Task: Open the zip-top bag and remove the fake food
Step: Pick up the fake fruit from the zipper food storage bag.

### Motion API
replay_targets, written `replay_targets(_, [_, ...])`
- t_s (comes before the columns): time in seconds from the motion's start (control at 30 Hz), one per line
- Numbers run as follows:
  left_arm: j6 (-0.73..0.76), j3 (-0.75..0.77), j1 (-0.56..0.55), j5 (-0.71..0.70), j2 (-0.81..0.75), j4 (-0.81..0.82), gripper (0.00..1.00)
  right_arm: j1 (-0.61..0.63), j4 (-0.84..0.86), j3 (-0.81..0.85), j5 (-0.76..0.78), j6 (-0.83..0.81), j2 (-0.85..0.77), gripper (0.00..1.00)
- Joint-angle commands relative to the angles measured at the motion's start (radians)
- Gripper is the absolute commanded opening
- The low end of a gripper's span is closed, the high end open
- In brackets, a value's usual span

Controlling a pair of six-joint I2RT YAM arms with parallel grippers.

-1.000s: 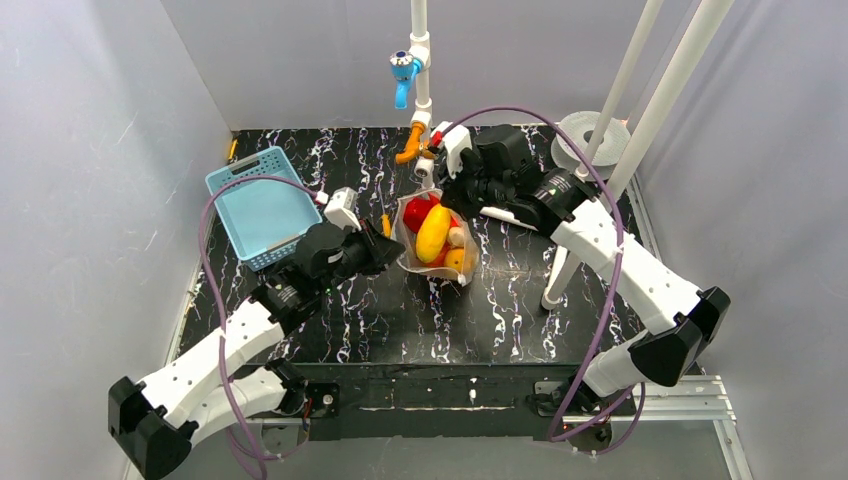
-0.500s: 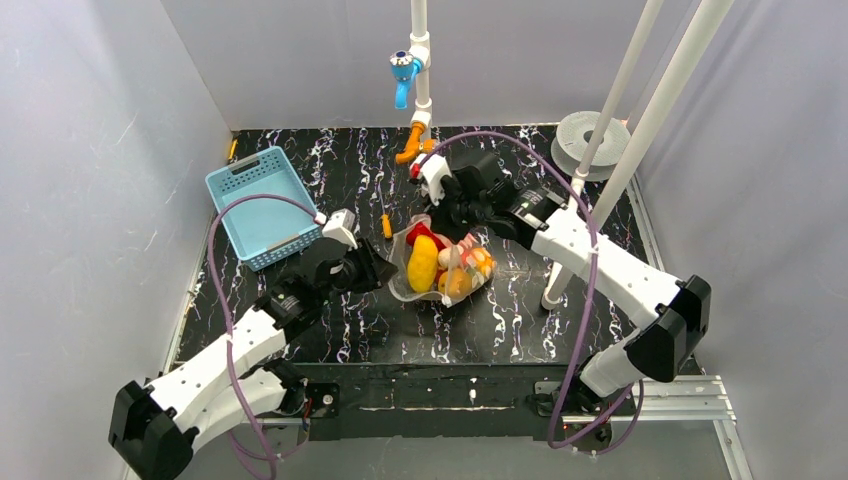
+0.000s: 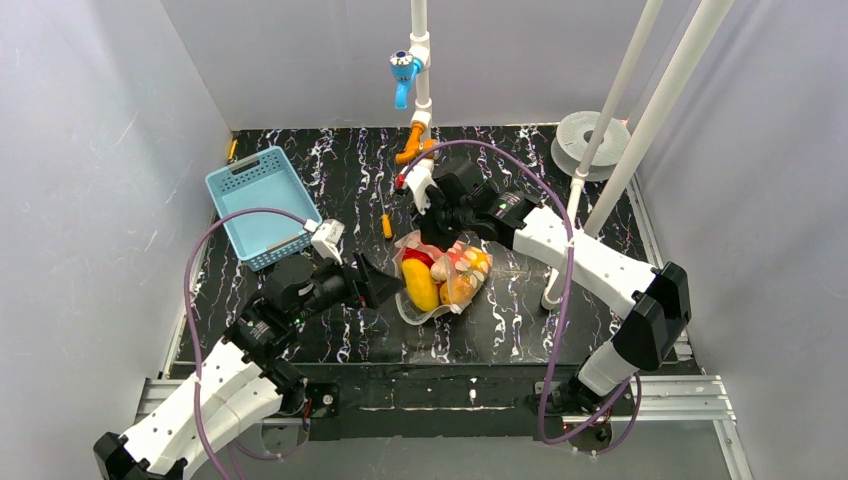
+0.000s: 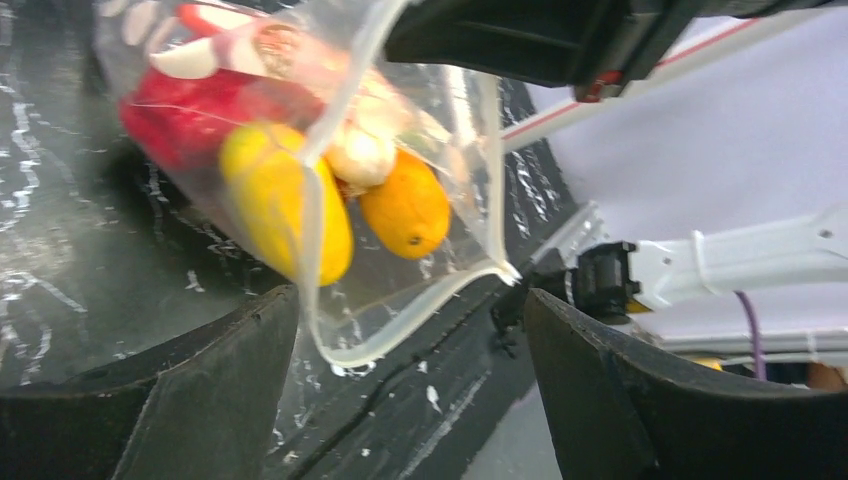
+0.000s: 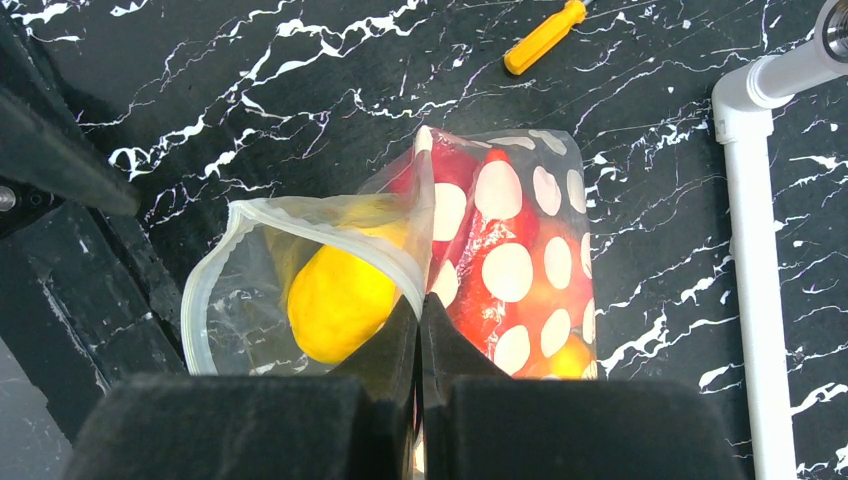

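While I watch the overhead view, the zip-top bag [image 3: 440,285] sits near the middle of the black marbled table [image 3: 350,330], between the two arms. The right gripper [image 5: 420,320] comes down on it from above with its jaws pressed together on one lip of the bag's mouth; from the right wrist camera I see the clear rim pinched right at the fingertips. On one side of that pinch the mouth gapes into an open loop. On the other hangs the panel with white polka dots. I cannot tell whether the bag's bottom bears on the table.

All the fake food is inside the bag. The yellow oblong piece [image 5: 340,300] lies just inside the open mouth. From the left wrist camera I also make out a round orange piece [image 4: 405,205], a pale rounded piece [image 4: 360,155] above it and a red piece [image 4: 185,105] deeper in.

The left gripper [image 4: 410,330] stands wide, holding nothing, level with the bag's open end. The curved rim of the mouth hangs between its two fingers, closer to one, and I cannot tell whether it touches.

An orange-handled screwdriver [image 3: 386,225] lies on the table just beyond the bag, and a light blue perforated basket [image 3: 262,207] sits well apart at the far left.
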Motion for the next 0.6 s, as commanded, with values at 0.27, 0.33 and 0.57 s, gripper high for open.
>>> replay_targets(0.27, [-0.228, 0.028, -0.122, -0.062, 0.204, 0.188, 0.82, 0.002, 0.028, 0.042, -0.005, 0.016, 0.004, 0.01])
replay_targets(0.33, [-0.237, 0.021, -0.137, -0.109, 0.236, 0.205, 0.81, 0.002, 0.028, 0.042, -0.005, 0.015, 0.004, 0.01])
replay_targets(0.57, [-0.293, 0.077, -0.185, -0.285, 0.375, 0.123, 0.82, 0.002, 0.029, 0.043, -0.008, 0.016, 0.003, 0.01])
